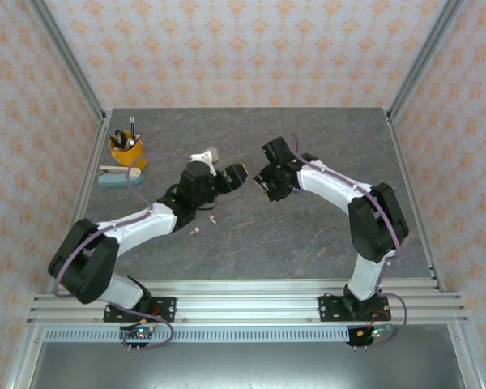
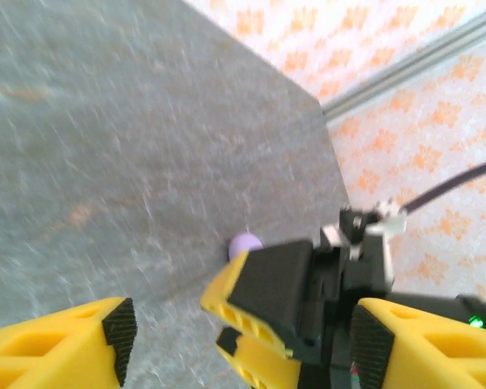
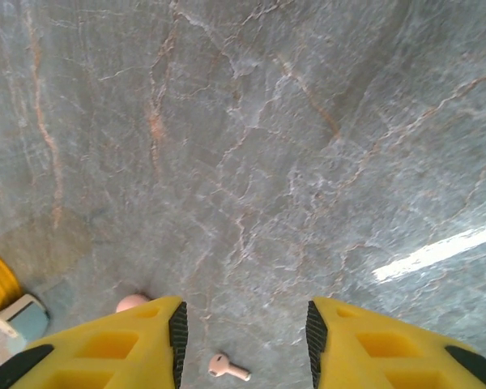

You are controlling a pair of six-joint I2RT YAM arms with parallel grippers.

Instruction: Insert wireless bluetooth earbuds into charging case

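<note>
Peach-patterned wallpaper closed in a grey, veined stone-look surface (image 1: 308, 243) edged with aluminium rails. At its far left stood a yellow cup of pens (image 1: 126, 149), with a pale blue stapler-like tool (image 1: 117, 174) just beside it.

The likeliest mishap was a knock between the arms themselves. The left fingers (image 1: 233, 176) and the right fingers (image 1: 263, 185) faced each other over the middle of the surface with only a narrow gap between them. From the left wrist the other arm's yellow tips sat right in the opening, so any careless advance could clash them.

The second risk lay with the tiny pale pink stemmed earbuds (image 1: 213, 217). Two lay loose on the surface beside the left forearm, and in the right wrist view one (image 3: 227, 369) lay flat between the yellow tips. Being so small and low, it could be nudged or flicked away by a wide pad rather than pinched.

A pink rounded shape (image 3: 132, 302) peeped from behind one right finger, and a lilac rounded thing (image 2: 245, 243) sat just behind the right arm's tip. Both were perhaps cases, though too hidden to tell, or to say whether any lid stood open.

Both pairs of fingers were spread and pinching nothing.

The left arm ran from its near-left base with the elbow low and out to the left, and its forearm slanted up towards the centre. The right arm rose from the near-right base, bent at a high elbow on the right, and reached back leftward, its wrist tipped down at the surface.
</note>
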